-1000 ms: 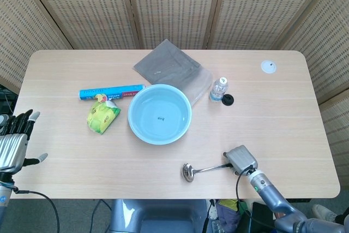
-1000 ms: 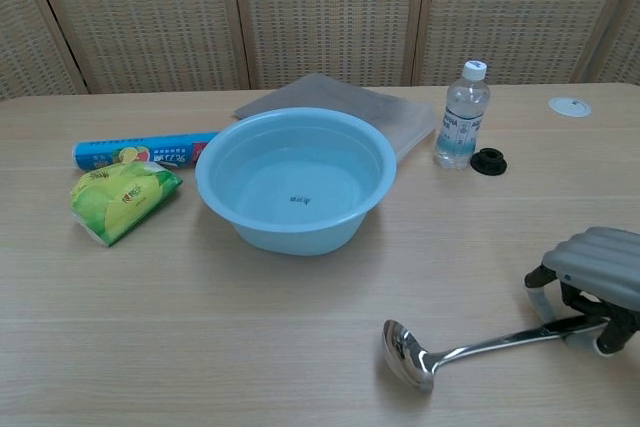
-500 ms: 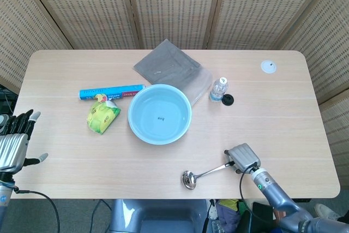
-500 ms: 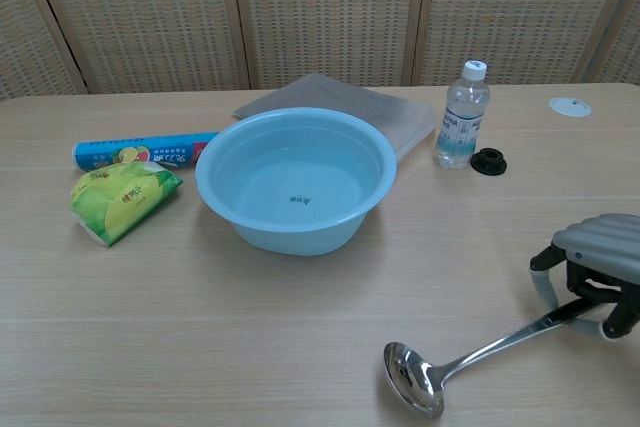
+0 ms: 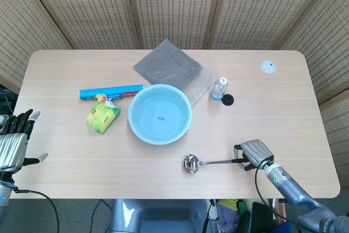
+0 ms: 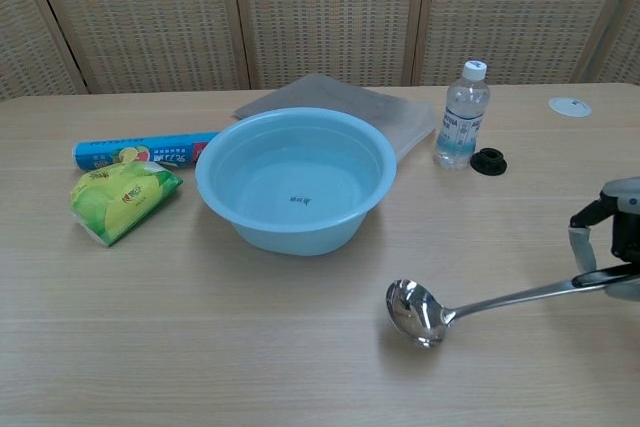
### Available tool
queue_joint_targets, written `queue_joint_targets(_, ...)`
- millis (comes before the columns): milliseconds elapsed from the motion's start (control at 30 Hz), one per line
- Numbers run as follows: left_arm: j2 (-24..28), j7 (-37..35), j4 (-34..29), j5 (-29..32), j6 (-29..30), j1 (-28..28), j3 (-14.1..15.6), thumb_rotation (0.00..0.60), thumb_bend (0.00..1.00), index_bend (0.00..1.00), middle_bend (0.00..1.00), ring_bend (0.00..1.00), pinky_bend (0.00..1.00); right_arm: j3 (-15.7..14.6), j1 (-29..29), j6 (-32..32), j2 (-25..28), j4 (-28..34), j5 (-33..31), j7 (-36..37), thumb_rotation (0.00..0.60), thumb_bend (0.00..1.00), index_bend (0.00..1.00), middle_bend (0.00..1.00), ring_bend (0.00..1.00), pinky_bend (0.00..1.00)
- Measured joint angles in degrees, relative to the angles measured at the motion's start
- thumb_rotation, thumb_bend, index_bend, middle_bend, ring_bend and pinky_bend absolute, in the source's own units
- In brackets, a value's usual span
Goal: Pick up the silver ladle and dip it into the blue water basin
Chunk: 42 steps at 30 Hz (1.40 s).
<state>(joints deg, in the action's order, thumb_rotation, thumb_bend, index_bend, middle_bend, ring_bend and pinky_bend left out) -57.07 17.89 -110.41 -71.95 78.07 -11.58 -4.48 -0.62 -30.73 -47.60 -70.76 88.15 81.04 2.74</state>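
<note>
The silver ladle (image 5: 210, 162) (image 6: 470, 303) is held level near the table's front edge, bowl end pointing left, its bowl (image 6: 412, 311) just above the wood. My right hand (image 5: 254, 153) (image 6: 615, 239) grips the handle's far end at the front right. The blue water basin (image 5: 160, 114) (image 6: 296, 178) holds water and stands in the middle of the table, beyond and left of the ladle's bowl. My left hand (image 5: 14, 141) hangs open off the table's left edge, holding nothing, seen only in the head view.
A small water bottle (image 5: 218, 89) (image 6: 461, 115) and a small black object (image 5: 228, 100) (image 6: 488, 161) stand right of the basin. A grey cloth (image 5: 170, 69) lies behind it. A blue roll (image 5: 110, 91) and a green-yellow pack (image 5: 102, 115) lie to its left. A white disc (image 5: 268, 67) sits far right.
My right hand has moved right and up with the ladle handle. The ladle has swung from a tilt to nearly level, its bowl lifted slightly. The left hand is still.
</note>
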Motion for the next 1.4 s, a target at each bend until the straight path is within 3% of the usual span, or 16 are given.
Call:
queue_joint_targets(433,0.30,-0.59,-0.07,-0.02,-0.05,0.01,0.01,0.600,0.00,0.00,0.00,0.00,0.00,-2.94,0.19,-4.51,7.92,0.47,10.73,13.37,0.600,0.86,0.85,0.93,0.97,1.00)
queue_joint_targets(767,0.53,-0.92,-0.06,0.11,-0.46,-0.21,-0.05,0.600,0.00,0.00,0.00,0.00,0.00,-3.51,-0.74,-5.90,16.67,2.91,12.44,17.39,0.600,0.86,0.86,0.93,0.97,1.00)
queue_joint_targets(1100,0.82,-1.68,0.01,0.41,-0.47,-0.15,-0.21,0.600,0.00,0.00,0.00,0.00,0.00,0.90,-5.06,-3.41,26.00,8.57,9.28,18.66,0.600,0.95,0.87,0.95,0.99,1.00)
queue_joint_targets(1400,0.84,-1.78,0.12,0.65,-0.75,-0.31,-0.24,0.600,0.00,0.00,0.00,0.00,0.00,6.92,-13.43,7.97,27.85,11.12,-0.10,18.75,0.600,1.00,0.90,0.97,1.00,1.00)
